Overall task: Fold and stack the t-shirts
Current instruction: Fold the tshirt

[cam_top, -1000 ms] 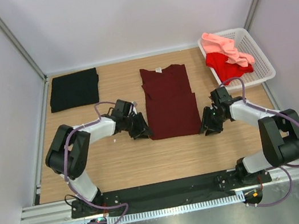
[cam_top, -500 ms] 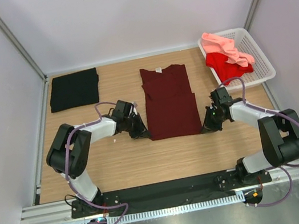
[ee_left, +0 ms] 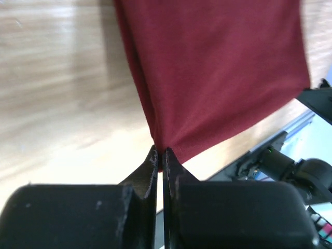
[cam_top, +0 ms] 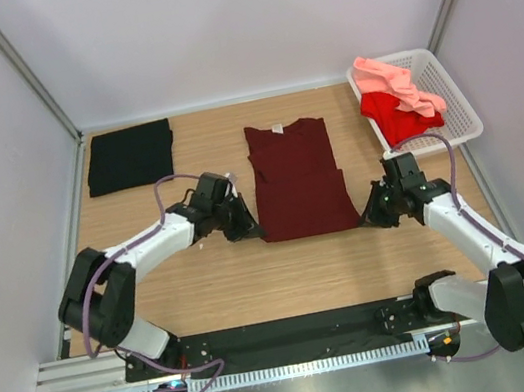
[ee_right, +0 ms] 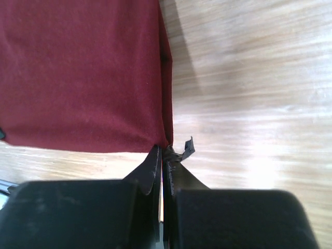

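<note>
The dark maroon t-shirt (cam_top: 297,177) lies in the middle of the table, sleeves folded in, white neck label at its far end. My left gripper (cam_top: 251,228) is shut on its near left corner (ee_left: 171,93). My right gripper (cam_top: 368,219) is shut on its near right corner (ee_right: 88,72). Both corners are lifted a little off the wood. The black t-shirt (cam_top: 130,156) lies folded at the far left. The bright red t-shirt (cam_top: 398,115) and the salmon pink t-shirt (cam_top: 396,81) lie crumpled in the basket.
The white plastic lattice basket (cam_top: 447,92) stands at the far right against the wall. Grey walls close the table on the left, right and far sides. A black rail (cam_top: 296,332) runs along the near edge.
Both grippers have closed in on the maroon shirt's near corners and taken hold. The near hem has lifted and its right corner is pulled outward. The right arm has stretched out.
</note>
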Action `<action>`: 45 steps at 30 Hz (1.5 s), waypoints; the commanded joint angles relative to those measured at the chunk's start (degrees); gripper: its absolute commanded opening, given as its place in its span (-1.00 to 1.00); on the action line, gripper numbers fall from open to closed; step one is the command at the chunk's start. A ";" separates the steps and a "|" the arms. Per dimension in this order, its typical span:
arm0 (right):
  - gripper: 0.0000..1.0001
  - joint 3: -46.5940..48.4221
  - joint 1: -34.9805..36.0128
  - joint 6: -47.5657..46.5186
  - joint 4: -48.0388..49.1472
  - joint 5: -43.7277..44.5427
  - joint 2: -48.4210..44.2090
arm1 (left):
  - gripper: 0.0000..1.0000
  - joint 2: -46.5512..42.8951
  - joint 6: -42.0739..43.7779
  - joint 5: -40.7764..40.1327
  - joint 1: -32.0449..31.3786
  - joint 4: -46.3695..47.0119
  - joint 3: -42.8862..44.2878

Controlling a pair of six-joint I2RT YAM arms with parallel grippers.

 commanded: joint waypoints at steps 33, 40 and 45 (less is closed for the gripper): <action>-0.98 41.85 1.77 -3.27 -2.36 8.99 18.73 | -1.00 11.79 3.62 -4.63 9.15 -23.33 44.69; -0.98 51.87 1.24 -4.85 -0.87 7.94 32.00 | -0.99 28.39 4.77 1.07 13.10 -25.98 63.32; -0.96 58.46 0.02 -4.15 0.45 6.89 40.80 | -0.94 41.91 4.34 4.77 15.04 -23.17 74.66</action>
